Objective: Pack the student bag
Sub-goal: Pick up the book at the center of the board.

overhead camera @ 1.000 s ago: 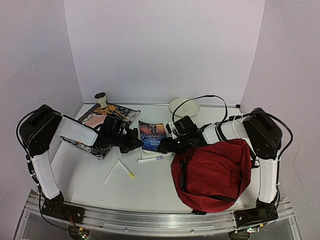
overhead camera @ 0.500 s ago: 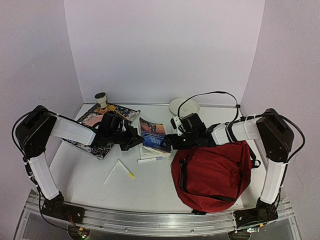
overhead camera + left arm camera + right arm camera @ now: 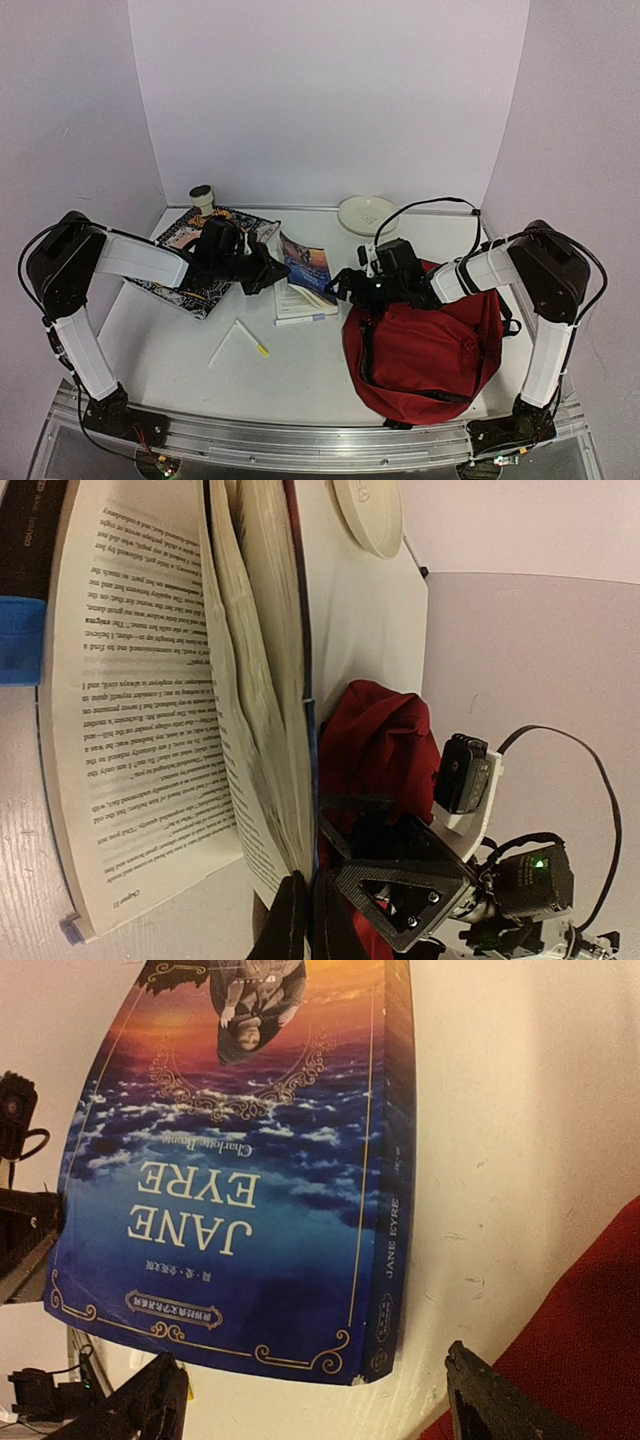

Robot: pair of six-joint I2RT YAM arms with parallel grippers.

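The student bag (image 3: 425, 345), dark red with black zips, lies at the right of the table. It also shows in the left wrist view (image 3: 375, 735) and the right wrist view (image 3: 600, 1340). A blue paperback, Jane Eyre (image 3: 305, 272), sits left of it, with its cover tilted up and its pages fanned (image 3: 150, 680). My left gripper (image 3: 265, 272) (image 3: 308, 918) is shut on the edge of the front cover and some pages. My right gripper (image 3: 345, 288) (image 3: 320, 1410) is open between the book (image 3: 240, 1180) and the bag, just short of the book's spine corner, touching nothing.
A white plate (image 3: 367, 213) stands at the back. A patterned magazine (image 3: 190, 270) lies under the left arm, with a small white cup at its back edge. A white marker (image 3: 300, 320) and a white pen with a yellow tip (image 3: 250, 338) lie in front of the book.
The left gripper has lifted the book's cover edge, so the book now tilts with its pages fanned. The right gripper has drawn back off the book toward the bag and opened a little wider.
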